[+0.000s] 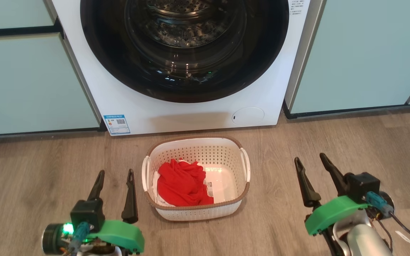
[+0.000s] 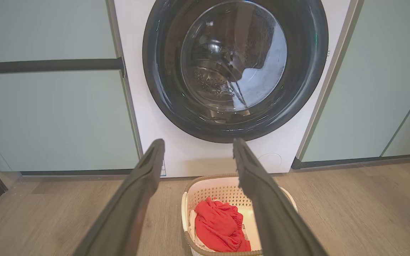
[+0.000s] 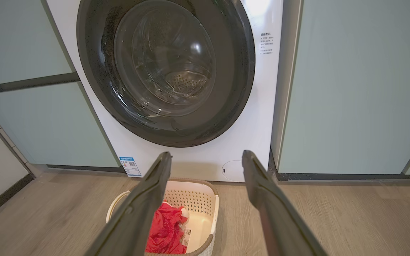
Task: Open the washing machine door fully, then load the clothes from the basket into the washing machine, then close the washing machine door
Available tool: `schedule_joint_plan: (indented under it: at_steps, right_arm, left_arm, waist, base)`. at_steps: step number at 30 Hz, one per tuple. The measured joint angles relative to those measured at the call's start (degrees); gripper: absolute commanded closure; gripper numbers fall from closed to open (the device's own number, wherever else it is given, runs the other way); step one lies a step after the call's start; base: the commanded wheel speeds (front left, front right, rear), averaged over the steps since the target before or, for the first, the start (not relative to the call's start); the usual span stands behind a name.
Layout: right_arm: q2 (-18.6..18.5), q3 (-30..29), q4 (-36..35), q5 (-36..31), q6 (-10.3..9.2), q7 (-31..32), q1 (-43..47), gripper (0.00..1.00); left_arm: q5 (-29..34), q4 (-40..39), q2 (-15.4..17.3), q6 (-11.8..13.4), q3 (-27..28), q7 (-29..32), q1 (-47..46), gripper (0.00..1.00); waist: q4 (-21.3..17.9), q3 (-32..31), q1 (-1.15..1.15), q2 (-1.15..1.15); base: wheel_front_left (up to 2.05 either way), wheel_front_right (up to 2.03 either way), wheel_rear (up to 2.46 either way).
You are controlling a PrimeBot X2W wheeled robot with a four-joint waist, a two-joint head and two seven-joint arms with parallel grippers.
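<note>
- Washing machine door [image 1: 183, 49] shut; rigid, glossy rim probably slick, so hook its edge.
- Soft, light clothes [image 1: 182, 183] lie in basket [image 1: 198, 214] on floor.
- Left end effector [image 1: 116, 171] and right end effector [image 1: 309, 157] gape empty.

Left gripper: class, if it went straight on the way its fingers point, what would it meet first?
Probably the closed washing machine door, near its lower black rim, judging by the left wrist view. The open left gripper looks to pass above the basket, though depth is hard to judge.
</note>
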Motion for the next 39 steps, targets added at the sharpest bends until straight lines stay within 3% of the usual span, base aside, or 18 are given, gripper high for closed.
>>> schedule_joint_plan:
  at_steps: [4,28,39]
  right_arm:
    - [-0.02,0.01,0.48,-0.74,0.0,-0.44,-0.99,0.0]
    - [-0.07,-0.77,0.73,-0.37,0.0,-0.51,-1.05,0.0]
    - [-0.07,-0.77,0.58,-0.38,0.0,-0.51,-1.05,0.0]
  left_arm:
    - [1.03,0.63,-0.08,-1.19,1.29,-0.24,0.14,0.0]
    - [-1.2,4.32,-0.26,-1.42,2.49,-0.25,0.11,0.0]
    - [-1.81,2.27,-0.3,-2.85,3.01,-0.25,0.07,0.0]
  waist:
    - [-0.19,0.04,0.0,0.0]
    - [-0.67,0.58,0.0,0.0]
    - [-0.63,0.64,0.0,0.0]
  base:
    - [0.0,0.0,0.0]
    - [0.0,0.0,0.0]
    - [0.11,0.11,-0.21]
